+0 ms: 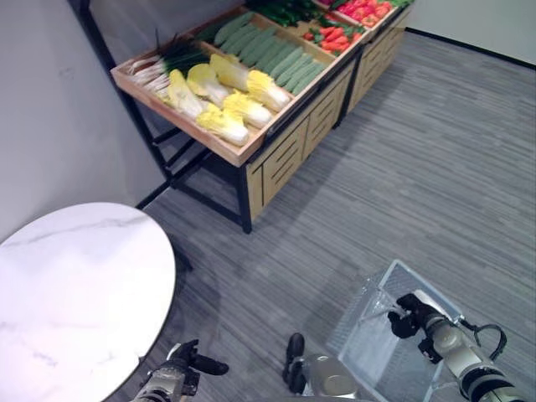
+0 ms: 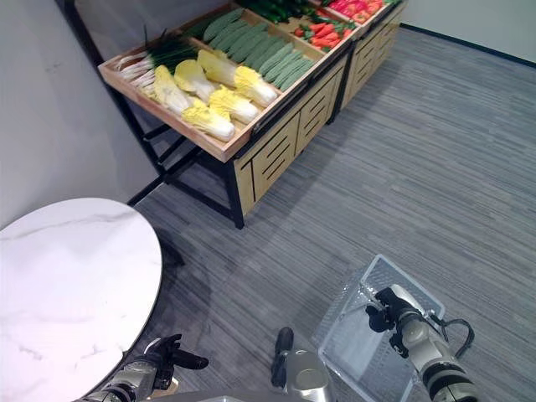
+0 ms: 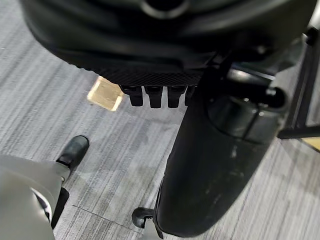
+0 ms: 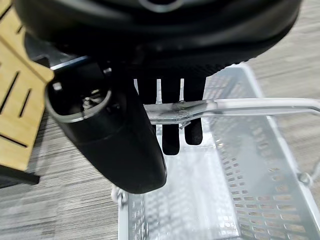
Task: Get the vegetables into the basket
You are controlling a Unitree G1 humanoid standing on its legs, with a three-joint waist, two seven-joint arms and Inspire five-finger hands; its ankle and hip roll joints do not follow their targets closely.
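The basket point(image 1: 381, 331), a clear perforated plastic one with a metal wire handle point(image 4: 235, 106), is seen low over the grey carpeted floor point(image 1: 435, 159) at the robot's right side. No vegetables are seen inside it. The handle is gripped by the right hand point(image 1: 408, 315); in the right wrist view the fingers point(image 4: 170, 120) are curled over the wire.

The vegetables are located well apart from the basket, on a wooden display stand point(image 1: 289, 138) set against the wall. In the nearest tray, yellow-green napa cabbages point(image 1: 222, 100) are laid in rows. Beside them, at the wall end, a bundle of leeks point(image 1: 167, 60) is placed. In the next section, cucumbers point(image 1: 268, 46) are arranged side by side. Farther along the stand, red peppers point(image 1: 335, 38) and further red produce point(image 1: 364, 10) are held in separate compartments. The stand front is made of slatted wooden panels and is carried on a black metal frame.

A round white marble tabletop point(image 1: 71, 293) is positioned at the robot's left, near the stand's closest corner.

The left hand point(image 1: 188, 358) is seen low beside the tabletop edge, holding nothing; its fingers point(image 3: 152, 96) are open and its thumb extends outward.

No labels, brand marks or legible writing can be read on the basket, the stand or the produce.
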